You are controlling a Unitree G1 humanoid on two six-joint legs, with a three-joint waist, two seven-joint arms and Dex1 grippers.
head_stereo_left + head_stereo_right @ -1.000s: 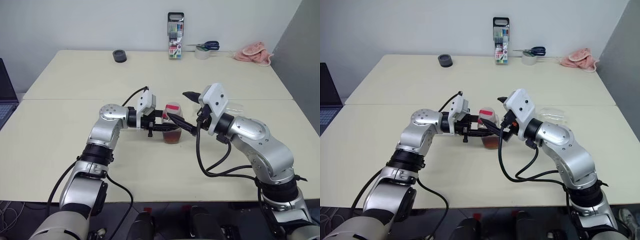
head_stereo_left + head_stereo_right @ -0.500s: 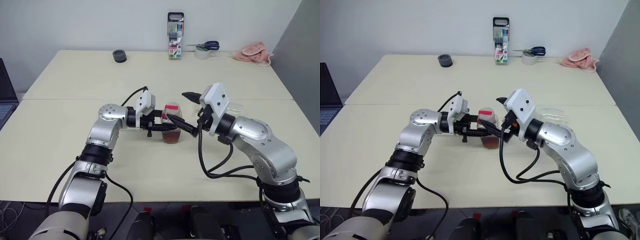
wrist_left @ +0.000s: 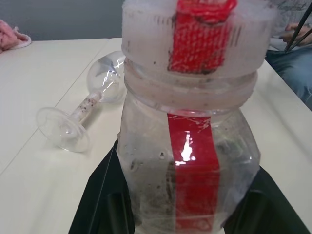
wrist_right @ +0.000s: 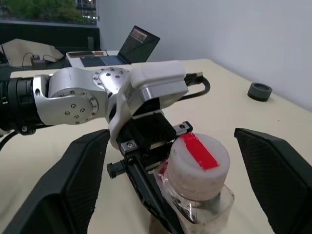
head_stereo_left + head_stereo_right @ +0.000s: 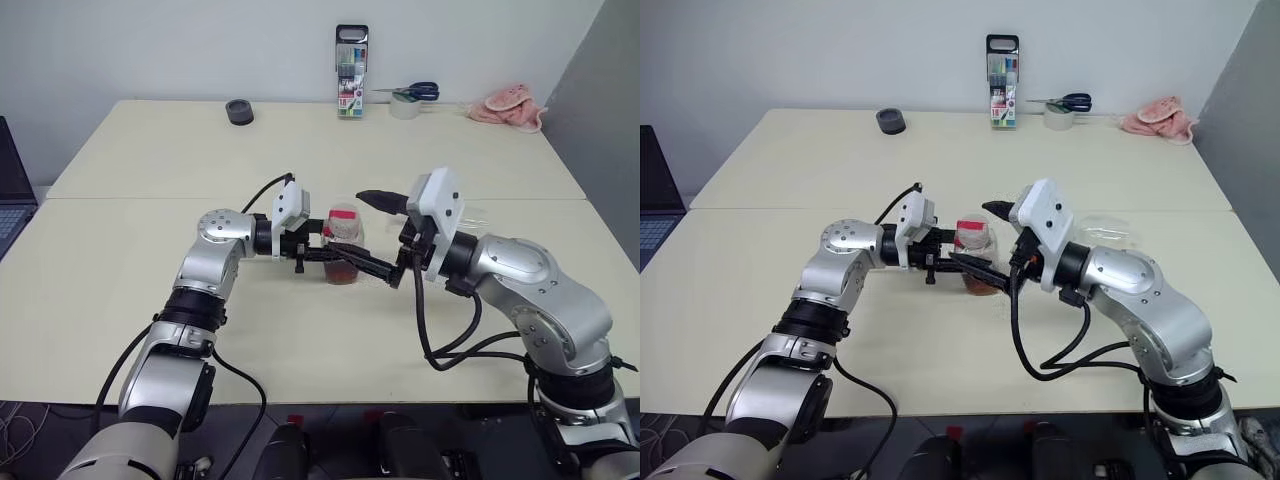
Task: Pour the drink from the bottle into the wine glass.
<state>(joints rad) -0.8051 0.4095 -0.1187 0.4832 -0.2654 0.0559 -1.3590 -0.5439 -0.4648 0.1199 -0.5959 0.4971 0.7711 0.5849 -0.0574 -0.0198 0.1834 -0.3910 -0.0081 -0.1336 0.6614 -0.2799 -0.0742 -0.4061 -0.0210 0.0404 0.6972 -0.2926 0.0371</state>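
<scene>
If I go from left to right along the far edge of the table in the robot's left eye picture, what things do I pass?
Black tape roll → marker pack → scissors resting on a white tape roll → pink cloth.

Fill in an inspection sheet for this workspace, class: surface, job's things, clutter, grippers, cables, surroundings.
Surface: pale table, two tops joined by a seam.
Job's things: bottle upright, cap on, amber drink low inside; wine glass lying on its side on the table.
Clutter: marker pack, scissors on a tape roll, pink cloth, black ring, all along the far edge.
Grippers: left gripper shut on the bottle; right gripper open, jaws on either side of the cap.
Cables: black leads looping along both arms.
Surroundings: white wall; laptop at the robot's left.
</scene>
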